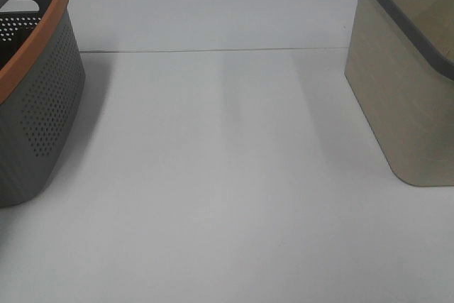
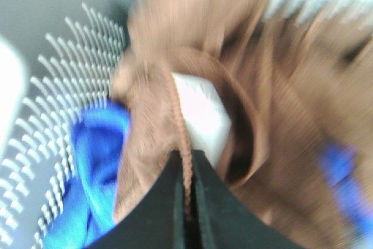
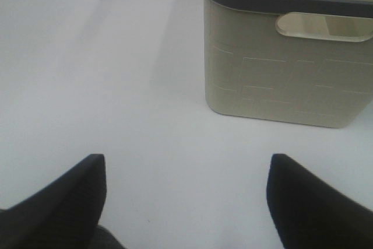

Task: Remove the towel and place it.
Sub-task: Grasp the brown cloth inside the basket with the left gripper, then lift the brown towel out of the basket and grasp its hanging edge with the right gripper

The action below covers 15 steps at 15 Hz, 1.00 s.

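In the blurred left wrist view the reddish-brown towel lies bunched inside a perforated grey basket, its white tag showing. My left gripper is shut on a hem fold of the towel beside the tag. My right gripper hangs open over the bare table, its dark fingers wide apart, short of the beige basket. Neither gripper shows in the exterior high view, and the towel is hidden there.
A grey perforated basket with an orange rim stands at the left table edge, and a beige basket with a dark grey rim at the right. Blue cloth lies beside the towel in the grey basket. White table lies between them.
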Tool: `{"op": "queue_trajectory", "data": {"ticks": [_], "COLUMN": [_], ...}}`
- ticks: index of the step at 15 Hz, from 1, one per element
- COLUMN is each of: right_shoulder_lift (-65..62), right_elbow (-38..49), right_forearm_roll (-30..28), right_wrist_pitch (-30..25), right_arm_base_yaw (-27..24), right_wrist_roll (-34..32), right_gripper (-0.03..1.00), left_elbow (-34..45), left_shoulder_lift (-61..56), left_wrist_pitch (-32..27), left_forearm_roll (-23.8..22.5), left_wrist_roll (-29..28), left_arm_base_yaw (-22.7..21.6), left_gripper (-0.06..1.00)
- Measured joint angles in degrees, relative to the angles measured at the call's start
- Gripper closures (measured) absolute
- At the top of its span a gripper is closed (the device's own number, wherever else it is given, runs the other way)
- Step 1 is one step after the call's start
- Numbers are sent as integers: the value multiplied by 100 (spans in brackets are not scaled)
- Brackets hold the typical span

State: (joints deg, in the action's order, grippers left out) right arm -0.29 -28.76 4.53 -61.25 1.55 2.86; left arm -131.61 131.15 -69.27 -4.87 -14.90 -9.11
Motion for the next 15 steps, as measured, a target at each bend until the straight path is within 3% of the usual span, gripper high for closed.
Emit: {"op": "queue_trajectory", "data": {"ticks": [2, 7, 15], "right_shoulder_lift": [0, 0, 0], "right_elbow": [0, 0, 0], "right_forearm_roll": [0, 0, 0], "right_wrist_pitch": [0, 0, 0], "right_arm_base_yaw": [0, 0, 0], "right_wrist_roll": [0, 0, 0], "right_gripper": [24, 24, 24], "left_elbow": [-235, -298, -304], "left_shoulder_lift": [-195, -1066, -2447], "left_wrist_pitch": [-11, -29, -46], "left_forearm_roll": [384, 854, 2389], "left_wrist_roll": [-6, 132, 476], "left_arm_base_yaw": [0, 6, 6], "left_gripper": [94, 94, 94]}}
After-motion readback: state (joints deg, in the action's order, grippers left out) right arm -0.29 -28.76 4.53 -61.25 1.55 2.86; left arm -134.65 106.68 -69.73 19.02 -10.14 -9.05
